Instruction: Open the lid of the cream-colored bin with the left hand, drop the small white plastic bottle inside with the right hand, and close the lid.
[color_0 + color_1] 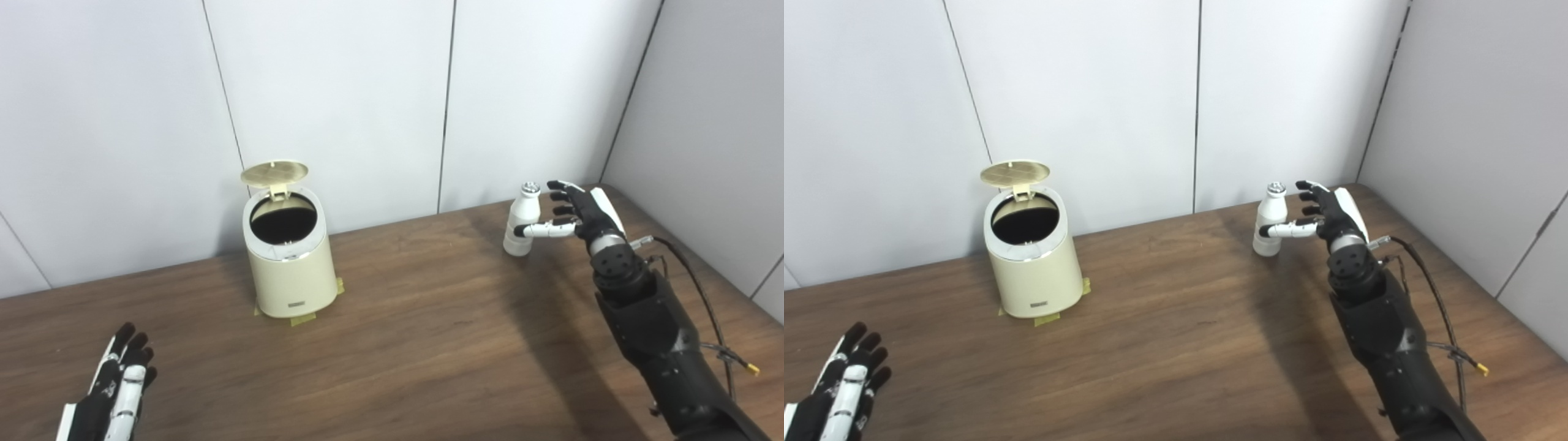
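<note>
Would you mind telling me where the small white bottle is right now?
The small white bottle stands upright on the table, far right near the back wall, well right of the open bin. The open right hand is beside it.

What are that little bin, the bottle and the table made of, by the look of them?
The cream-colored bin looks like smooth matte plastic, with a shiny, metal-like ring around its opening. The small white bottle seems to be glossy plastic with a silvery cap, perhaps foil or metal. The table shows dark brown wood grain; whether solid wood or laminate, I can't tell.
</note>
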Motion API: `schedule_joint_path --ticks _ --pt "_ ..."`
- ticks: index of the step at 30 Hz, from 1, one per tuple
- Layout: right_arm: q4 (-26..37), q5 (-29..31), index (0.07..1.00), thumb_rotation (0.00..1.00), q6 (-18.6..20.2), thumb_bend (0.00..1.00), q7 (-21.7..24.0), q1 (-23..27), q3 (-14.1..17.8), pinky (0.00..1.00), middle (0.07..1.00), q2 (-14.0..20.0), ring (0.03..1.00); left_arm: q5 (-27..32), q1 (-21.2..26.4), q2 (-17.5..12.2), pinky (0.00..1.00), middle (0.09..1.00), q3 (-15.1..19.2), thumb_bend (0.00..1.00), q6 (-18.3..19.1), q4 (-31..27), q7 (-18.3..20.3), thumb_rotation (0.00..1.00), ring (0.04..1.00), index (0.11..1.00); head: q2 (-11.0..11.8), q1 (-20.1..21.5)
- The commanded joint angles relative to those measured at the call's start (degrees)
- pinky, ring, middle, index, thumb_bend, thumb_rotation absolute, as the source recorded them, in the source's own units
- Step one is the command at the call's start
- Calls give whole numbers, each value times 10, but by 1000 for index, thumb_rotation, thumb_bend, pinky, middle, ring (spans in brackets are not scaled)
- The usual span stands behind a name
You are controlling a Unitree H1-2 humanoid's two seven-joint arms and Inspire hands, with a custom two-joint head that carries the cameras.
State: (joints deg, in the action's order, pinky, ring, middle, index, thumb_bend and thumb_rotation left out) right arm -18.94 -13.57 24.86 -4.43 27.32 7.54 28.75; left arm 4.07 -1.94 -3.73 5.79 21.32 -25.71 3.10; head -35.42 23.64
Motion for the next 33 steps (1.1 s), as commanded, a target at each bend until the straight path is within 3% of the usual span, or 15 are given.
schedule_joint_path --ticks 1,8,18,33 --pt "4 0 852 176 -21 974 -7 31 4 722 863 13 818 6 12 -5 951 960 -1 415 -5 -23 0 685 957 1000 -1 1" --pt "-12 -10 847 200 -21 959 -17 43 -11 718 856 10 818 4 13 -9 950 958 -3 390 -4 -25 1 678 958 1000 -3 2" --pt "-38 -20 812 104 -37 887 -45 57 -18 659 800 2 751 5 14 -14 962 957 -6 398 -6 -21 3 672 961 1000 -6 2" --pt "-47 -39 774 62 -36 829 -60 61 -32 622 753 3 703 3 11 -20 935 947 -8 364 -14 -13 2 614 941 1000 -7 2"
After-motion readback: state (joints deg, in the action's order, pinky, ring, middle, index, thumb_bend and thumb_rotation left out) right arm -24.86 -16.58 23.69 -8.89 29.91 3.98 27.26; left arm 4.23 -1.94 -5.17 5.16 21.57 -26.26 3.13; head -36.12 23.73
